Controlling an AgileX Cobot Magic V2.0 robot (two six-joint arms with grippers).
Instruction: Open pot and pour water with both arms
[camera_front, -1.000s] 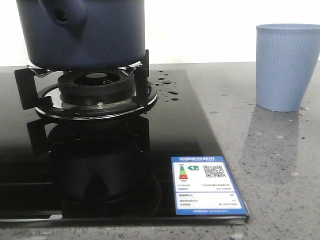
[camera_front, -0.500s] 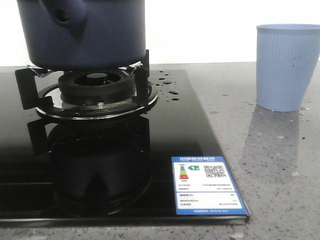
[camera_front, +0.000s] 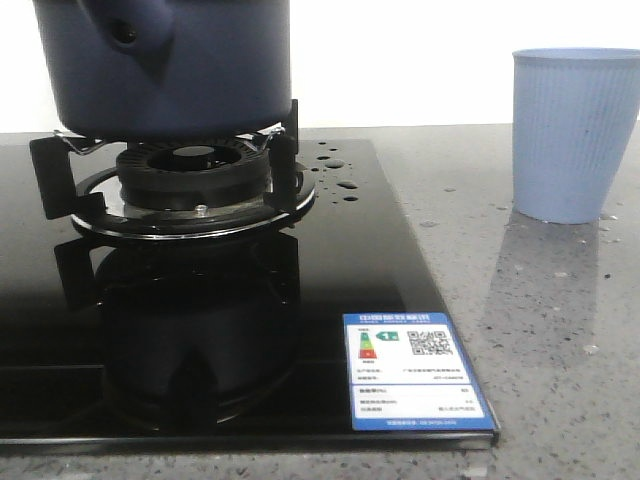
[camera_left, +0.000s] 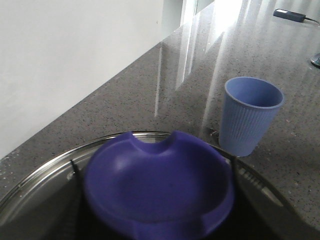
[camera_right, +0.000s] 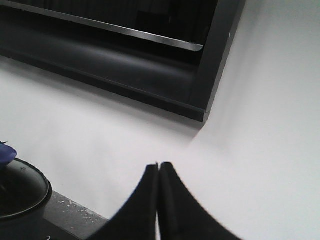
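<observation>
Right gripper (camera_right: 158, 200): my two black curved fingers are pressed together tip to tip with nothing between them; clenched on nothing, raised against a white wall below a dark framed panel (camera_right: 150, 55).
Left gripper: my fingers show as dark blurs on either side of the lid knob in the left wrist view, so they are parted. My camera looks down at a slant on the blue-violet dished knob (camera_left: 159, 187) of the lid.
Lid: round glass lid with a steel rim (camera_left: 45, 172), still seated; the knob is blurred and fills the lower middle of the view.
Pot: large round dark navy-blue matte pot (camera_front: 200, 70) with a thick stubby side handle pierced by a round hole (camera_front: 124, 34). It rests on the black pan supports (camera_front: 283, 165) of the gas burner (camera_front: 190, 172), at the back left of the hob. A part of the pot and lid also shows at the edge of the right wrist view (camera_right: 20, 200).
Hob: glossy black glass hob (camera_front: 330, 270) set in the grey speckled stone worktop (camera_front: 540, 330); water droplets (camera_front: 338, 175) lie on the glass beside the burner; a blue-edged energy label (camera_front: 415, 372) sits at its front right corner.
Cup: light blue ribbed plastic cup (camera_front: 575, 135), upright on the worktop, off the hob's right edge, well apart from the pot; also seen in the left wrist view (camera_left: 250, 115).
</observation>
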